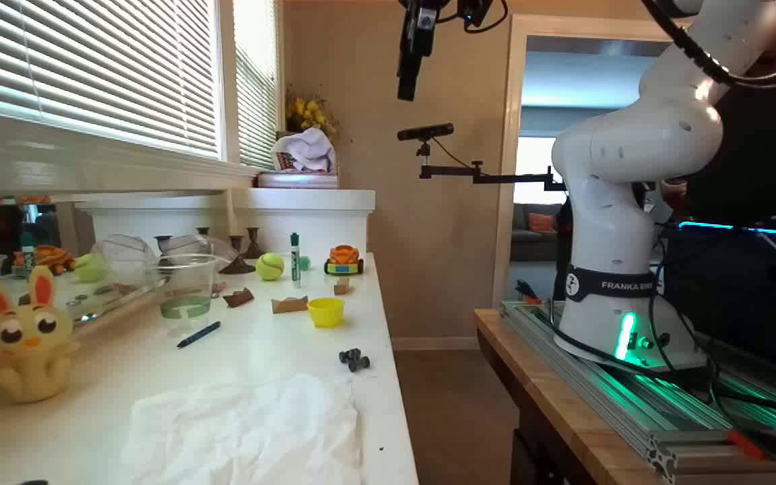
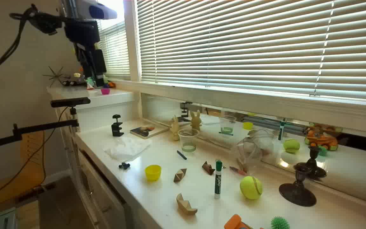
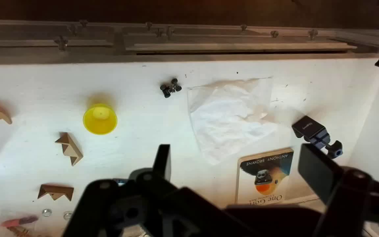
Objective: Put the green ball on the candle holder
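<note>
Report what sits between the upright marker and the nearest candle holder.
The yellow-green ball sits between the marker and the candle holder in both exterior views.

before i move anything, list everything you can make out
counter: 1, white, under blinds
tennis ball: 1, yellow-green, counter
candle holders: apparently 2, dark, by mirror
marker: 1, green-white, near tennis ball
spiky ball: 1, green, near toy vehicle
toy vehicle: 1, orange-green, counter
cup: 1, yellow, counter
tumbler: 1, clear, near stick
stick: 1, dark blue, counter
bunny: 1, cream, counter
folded pieces: 3, brown, counter
wheeled piece: 1, black, near crumpled sheet
crumpled sheet: 1, white, counter
book: 1, multicoloured, near clamp
clamp: 1, black, counter
small bits: several, clear or reddish, counter
flowers: several, yellow, near pale cloth
shelf items: several, mixed, far end
camera: 1, black, jointed stand
arm: 1, white, above wooden table
gripper: 1, black, open, above counter
</note>
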